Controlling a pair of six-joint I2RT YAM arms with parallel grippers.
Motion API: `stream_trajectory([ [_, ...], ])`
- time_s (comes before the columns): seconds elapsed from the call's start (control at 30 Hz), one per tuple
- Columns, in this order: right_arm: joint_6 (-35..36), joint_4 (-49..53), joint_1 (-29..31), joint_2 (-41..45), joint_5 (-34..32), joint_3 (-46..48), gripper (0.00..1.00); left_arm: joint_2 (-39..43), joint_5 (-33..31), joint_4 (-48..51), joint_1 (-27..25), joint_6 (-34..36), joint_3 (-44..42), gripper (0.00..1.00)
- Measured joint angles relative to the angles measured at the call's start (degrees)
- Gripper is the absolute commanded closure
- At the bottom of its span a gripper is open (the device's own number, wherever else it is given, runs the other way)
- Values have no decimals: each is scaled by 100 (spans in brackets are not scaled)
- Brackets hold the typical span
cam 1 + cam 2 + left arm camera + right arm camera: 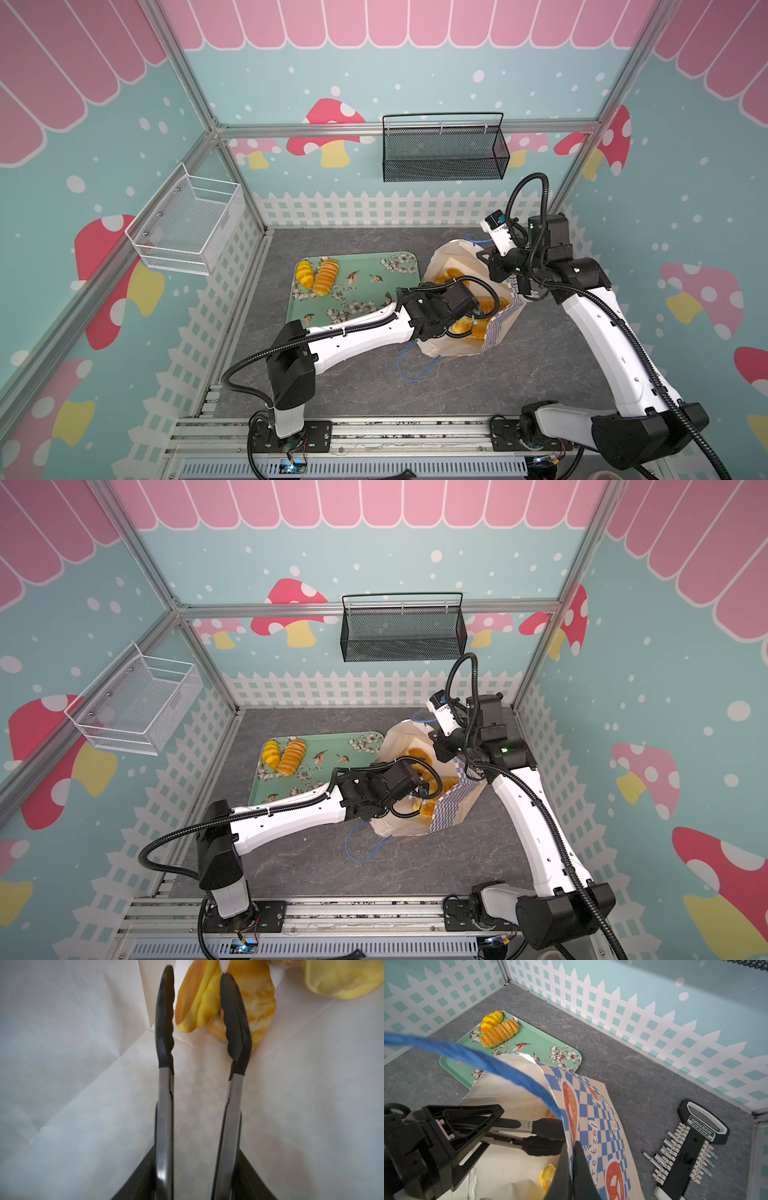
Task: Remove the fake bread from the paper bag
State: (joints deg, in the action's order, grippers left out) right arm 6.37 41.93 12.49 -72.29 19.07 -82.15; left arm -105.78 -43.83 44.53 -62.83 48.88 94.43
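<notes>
Pinching the paper bag (593,1109) by its checkered rim, your right hand (572,1167) is pressed together on the paper, likely to keep the mouth open. Your left hand (196,1001), fitted with tongs, reaches inside, half spread around a piece of fake bread (197,999), not yet clamped. Count two loaves (318,276) on the tray (374,291); at least three stay bagged on the bench (519,374).

Paper bag (453,349) centre-right on table (332,386); tray (374,266) just left of it, two loaves (316,275) on tray's upper-left corner; more bread (469,328) inside bag.
</notes>
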Motion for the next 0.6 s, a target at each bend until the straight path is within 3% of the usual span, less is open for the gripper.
stream_trajectory([
  [0.6, 7, -24, 0, 70, 42, 94, 100, -686, -710, -562, 188, 1338, 236, 51],
])
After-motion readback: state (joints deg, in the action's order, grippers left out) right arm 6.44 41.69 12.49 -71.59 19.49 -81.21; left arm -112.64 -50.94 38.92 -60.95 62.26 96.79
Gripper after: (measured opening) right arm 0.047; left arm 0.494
